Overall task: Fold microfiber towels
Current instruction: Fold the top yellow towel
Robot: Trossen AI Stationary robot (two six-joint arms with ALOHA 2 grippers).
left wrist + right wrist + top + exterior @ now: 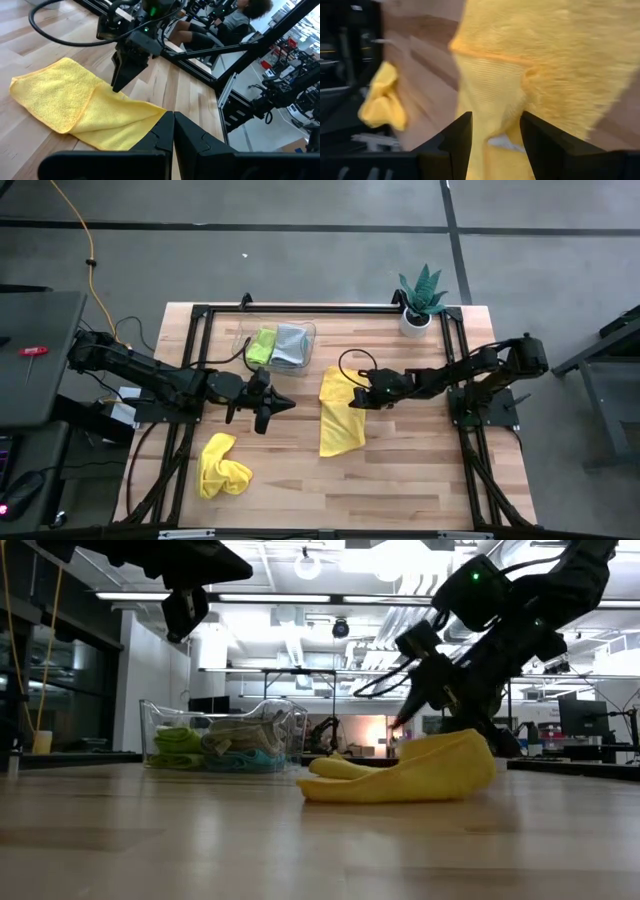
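Observation:
A yellow towel [340, 420] lies on the table's middle, part of it folded over so that a plush side [50, 92] and a flatter woven side [117, 117] both show. My right gripper [352, 400] is open and points down at its far part, and the towel fills the gap between the fingers in the right wrist view [495, 135]. My left gripper [286, 403] is shut and empty, raised above the table to the towel's left; it also shows in its own wrist view [173, 131]. A second yellow towel [222, 465] lies crumpled at the near left. My right gripper comes at the towel from above, pointing down, at the edge of the folded-over layer [112, 92]. Its fingers [457, 142] stand apart on either side of a raised fold [492, 100]. I cannot tell whether they touch the cloth.
A clear plastic tray [250, 332] at the far middle holds lime green [262, 345], grey [290, 345] and teal [240, 762] towels. A potted plant [420, 300] stands at the far right corner. A black frame runs along the table's edges.

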